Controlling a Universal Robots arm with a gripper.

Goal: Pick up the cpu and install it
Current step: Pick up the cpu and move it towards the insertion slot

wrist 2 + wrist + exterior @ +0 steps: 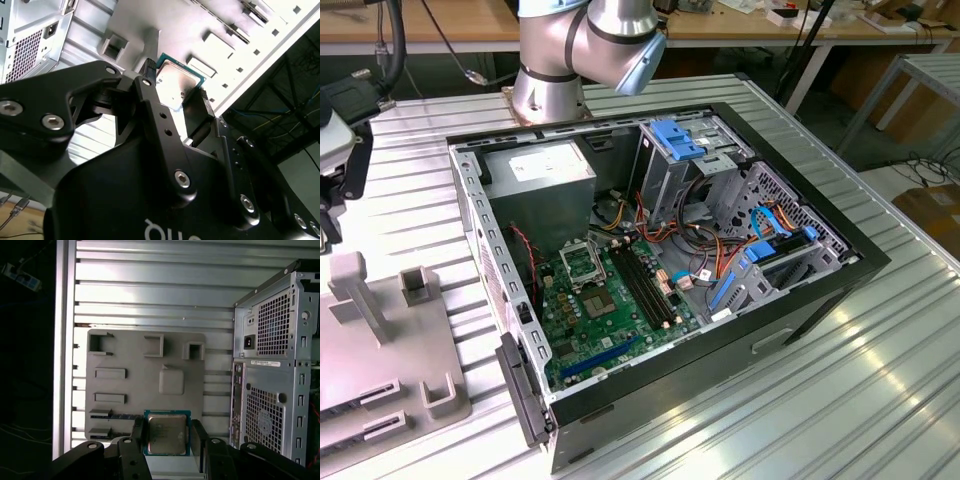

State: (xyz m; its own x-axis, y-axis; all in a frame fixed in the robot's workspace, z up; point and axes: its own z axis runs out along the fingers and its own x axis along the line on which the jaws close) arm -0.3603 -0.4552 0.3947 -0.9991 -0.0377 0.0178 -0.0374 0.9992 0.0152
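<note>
1. The gripper (168, 441) has its jaws clenched on the cpu (167, 433), one on each side edge, with the metal top facing the first wrist view.
2. The cpu is over one edge of the grey fixture tray (145, 390), which lies on the ribbed surface (150, 290) beside the computer case (270, 405).
3. A white label (265, 363) sits on the case's rear panel — its print is too small to read.

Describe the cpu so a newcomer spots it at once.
Beside the open black computer case lies a grey moulded tray. Over its edge the black gripper clasps the cpu: a small flat square chip, silver-grey metal top, green rim, unlike the tray's plain grey blocks.
</note>
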